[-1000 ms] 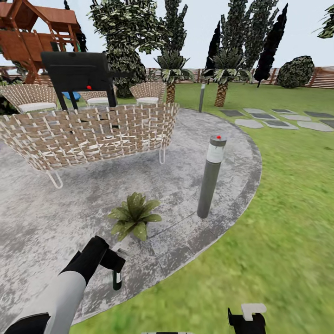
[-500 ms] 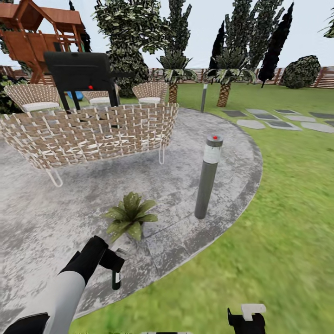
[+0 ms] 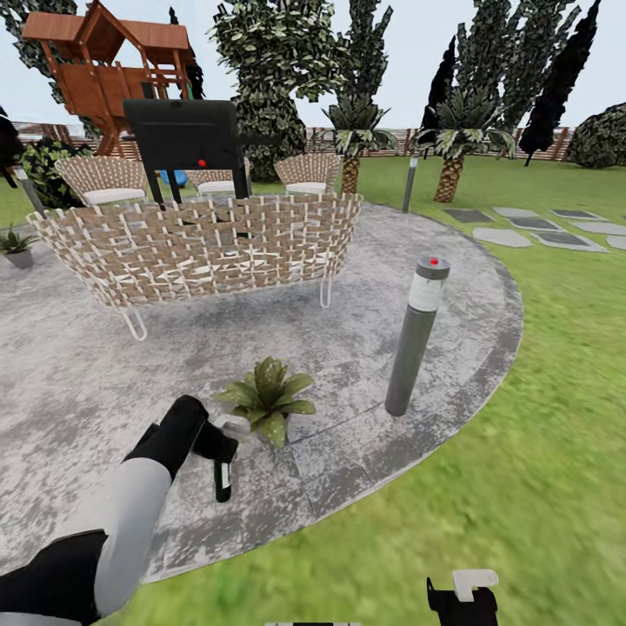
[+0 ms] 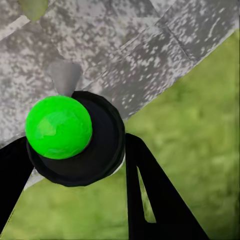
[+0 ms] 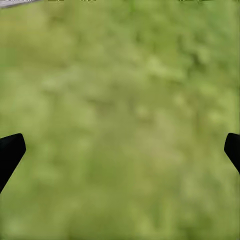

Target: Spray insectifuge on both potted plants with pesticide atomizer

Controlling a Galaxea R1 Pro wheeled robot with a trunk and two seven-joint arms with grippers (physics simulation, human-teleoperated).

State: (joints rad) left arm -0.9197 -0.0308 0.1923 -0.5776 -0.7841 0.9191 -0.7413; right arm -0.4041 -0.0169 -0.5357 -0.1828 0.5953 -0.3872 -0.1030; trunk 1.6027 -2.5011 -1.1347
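My left gripper (image 3: 223, 462) is shut on the pesticide atomizer (image 3: 235, 428), a small dark sprayer, just above the stone patio (image 3: 78, 409). In the left wrist view the atomizer (image 4: 59, 127) shows a bright green spot on a dark round top, held between the black fingers (image 4: 150, 195) of my left gripper (image 4: 80, 165). One potted plant (image 3: 268, 400) stands a little ahead of the atomizer, with a clear gap between them. A second potted plant (image 3: 16, 244) sits at the patio's far left edge. My right gripper (image 3: 461, 596) hangs open low over the lawn, and in its wrist view this right gripper (image 5: 120, 150) has only grass between its fingertips.
A grey bollard light (image 3: 416, 339) stands right of the near plant. A wicker sofa (image 3: 204, 248) spans the patio behind it, with a black grill (image 3: 187, 139), wicker chairs and a wooden playhouse (image 3: 104, 74) beyond. Lawn (image 3: 522, 452), stepping slabs and trees lie to the right.
The camera has turned left, so the scene slid right and the second plant came into view. My left gripper with the atomizer has risen closer to the near plant.
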